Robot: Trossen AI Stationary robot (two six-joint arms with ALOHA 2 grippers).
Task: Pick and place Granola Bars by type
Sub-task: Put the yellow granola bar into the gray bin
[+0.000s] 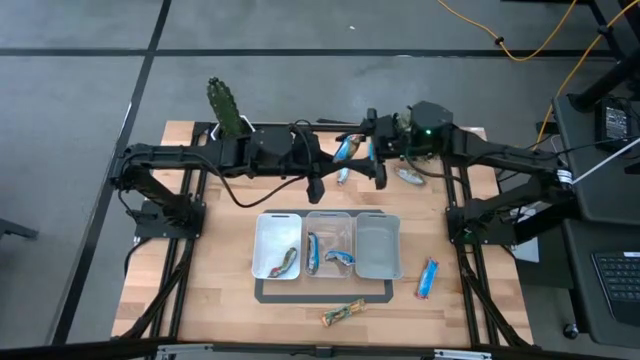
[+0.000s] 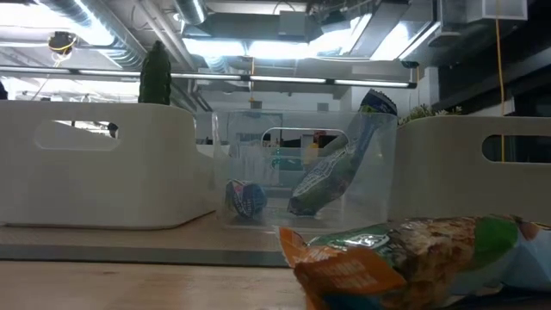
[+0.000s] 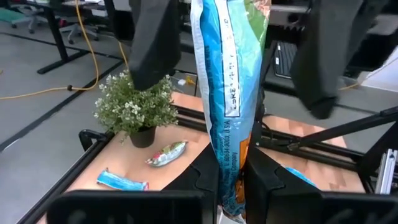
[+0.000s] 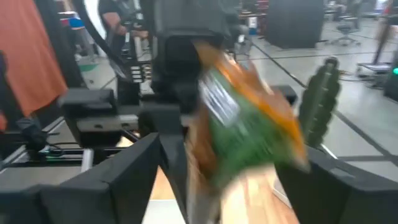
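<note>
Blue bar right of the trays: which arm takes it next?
Right, probably: the blue bar lies on the right arm's side of the trays; the left gripper is shut on another bar and would cross them.

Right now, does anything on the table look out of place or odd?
Yes. The left gripper is clamped, and the right one closing, on one blue bar in mid-air at the table's far edge. A greenish-gold bar lies loose in front of the trays.
</note>
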